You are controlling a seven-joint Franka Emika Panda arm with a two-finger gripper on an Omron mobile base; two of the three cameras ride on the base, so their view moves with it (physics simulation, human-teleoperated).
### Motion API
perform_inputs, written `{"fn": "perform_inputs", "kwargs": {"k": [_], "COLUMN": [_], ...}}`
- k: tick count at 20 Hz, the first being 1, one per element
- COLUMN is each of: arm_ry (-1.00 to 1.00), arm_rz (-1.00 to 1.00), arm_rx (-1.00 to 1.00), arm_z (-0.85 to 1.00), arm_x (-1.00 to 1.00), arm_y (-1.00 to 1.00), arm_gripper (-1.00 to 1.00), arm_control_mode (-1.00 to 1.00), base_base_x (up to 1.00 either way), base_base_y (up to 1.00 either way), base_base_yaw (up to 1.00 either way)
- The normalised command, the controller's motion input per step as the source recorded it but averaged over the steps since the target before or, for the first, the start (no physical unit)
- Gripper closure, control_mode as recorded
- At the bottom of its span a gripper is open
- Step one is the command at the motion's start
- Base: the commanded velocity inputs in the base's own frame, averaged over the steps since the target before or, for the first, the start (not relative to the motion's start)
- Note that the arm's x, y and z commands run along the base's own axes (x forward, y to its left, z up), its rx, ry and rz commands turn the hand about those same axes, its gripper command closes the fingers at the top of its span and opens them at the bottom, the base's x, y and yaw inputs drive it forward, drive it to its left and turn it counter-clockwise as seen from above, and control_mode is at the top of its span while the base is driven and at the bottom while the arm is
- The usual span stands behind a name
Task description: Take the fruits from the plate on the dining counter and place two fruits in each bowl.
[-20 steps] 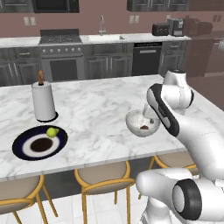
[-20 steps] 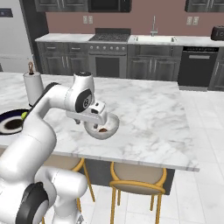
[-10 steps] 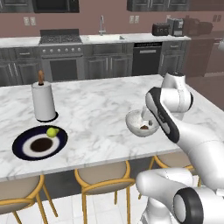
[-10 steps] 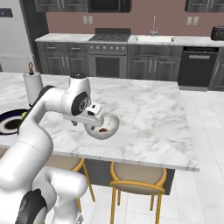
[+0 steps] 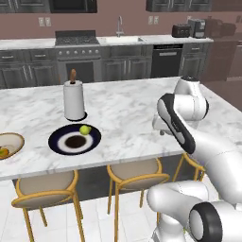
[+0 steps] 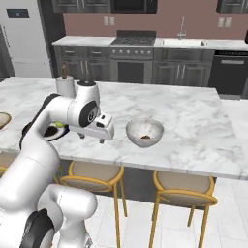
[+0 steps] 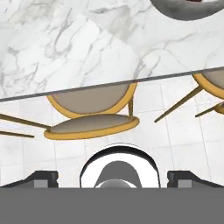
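While one yellow-green fruit waits on plate | grey-white bowl holds fruit | end effector spread, empty.

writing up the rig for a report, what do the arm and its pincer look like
A glossy white arm of rounded, tube-like links with dark grey to black bands at the joints. The pincer sits on a boxy white hand with two small dark fingers. No cables can be seen.

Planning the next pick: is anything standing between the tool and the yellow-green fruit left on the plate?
Nothing visible does. The open tool hangs over the counter's near edge, left of the grey-white bowl; bare marble lies between it and the fruit on the plate.
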Motion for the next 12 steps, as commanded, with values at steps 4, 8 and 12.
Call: {"fn": "perform_inputs", "kwargs": {"k": [4, 8, 12], "arm_ry": [0.0, 0.0, 0.02], "arm_rz": [0.0, 0.0, 0.0], "arm_rx": [0.0, 0.0, 0.0], "arm_z": [0.0, 0.0, 0.0], "arm_x": [0.0, 0.0, 0.3], "arm_y": [0.0, 0.0, 0.17], "arm_gripper": [-1.0, -1.0, -1.0], "arm_control_mode": [1.0, 1.0, -1.0], "base_base_x": [0.13, 0.5, 0.22], "base_base_y": [1.0, 0.93, 0.32], "base_base_yaw": [0.09, 0.06, 0.01]}}
